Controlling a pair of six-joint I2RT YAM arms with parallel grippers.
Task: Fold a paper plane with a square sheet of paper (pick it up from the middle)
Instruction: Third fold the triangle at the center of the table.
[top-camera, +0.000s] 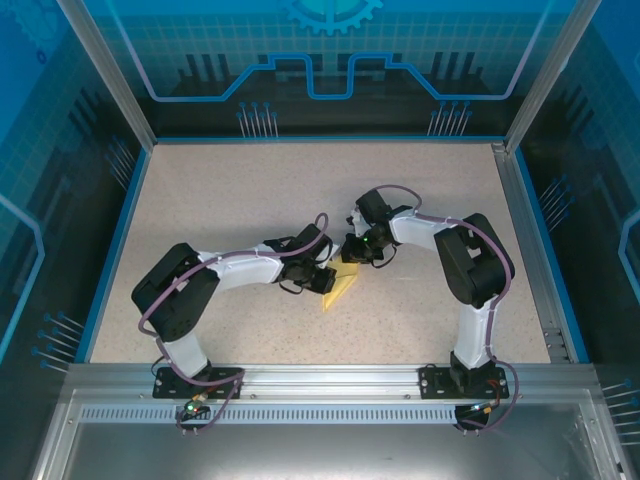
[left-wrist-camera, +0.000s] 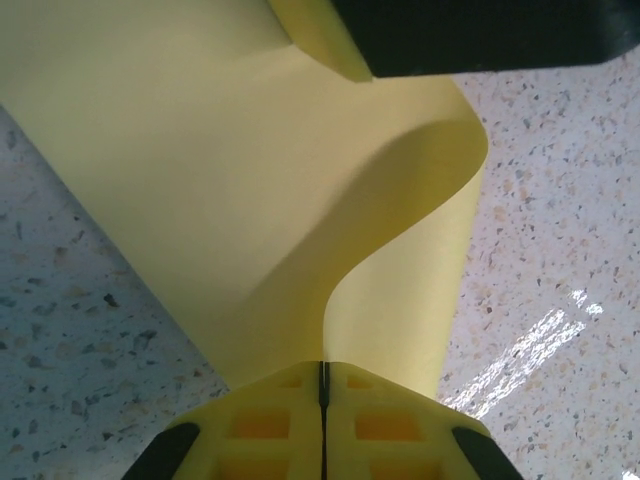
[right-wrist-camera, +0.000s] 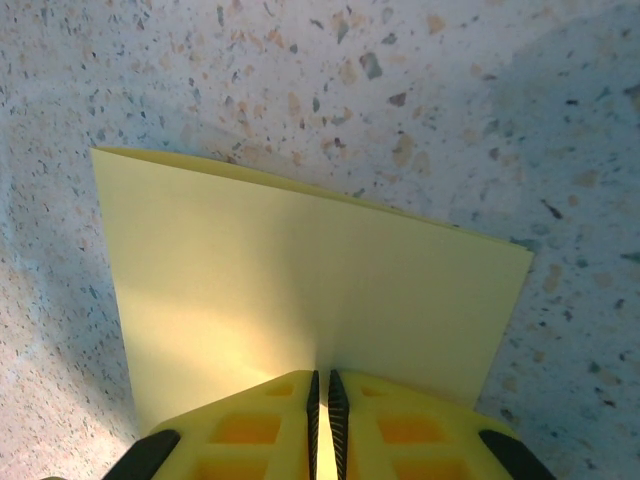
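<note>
Yellow fingertips of the left gripper (left-wrist-camera: 322, 400) sit pressed flat together at the bottom of the left wrist view, and the sheet of paper (left-wrist-camera: 200, 180) runs straight into the seam between them, so this gripper is clamped on the sheet. From there the pale-yellow paper rises and bows in a soft S-curve, its right edge free above the speckled table (left-wrist-camera: 560, 250), while its far part meets a dark body with a yellow tip at the top of the view. The right gripper (right-wrist-camera: 321, 410) has its two fingers almost together with only a thin slit between, and the paper's near edge sits loose in that slit. In the right wrist view the sheet spreads away as a flat panel with a straight far edge and two sharp corners, both clear of anything else. A thin second edge along that far side suggests doubled layers. From above, the two grippers meet just right of the table's middle, the paper a small yellow wedge between them. Bare tabletop lies open on every side, out to the blue rim (top-camera: 120, 240) at the left and far edges and the metal rail (top-camera: 320, 378) near the arm bases.
</note>
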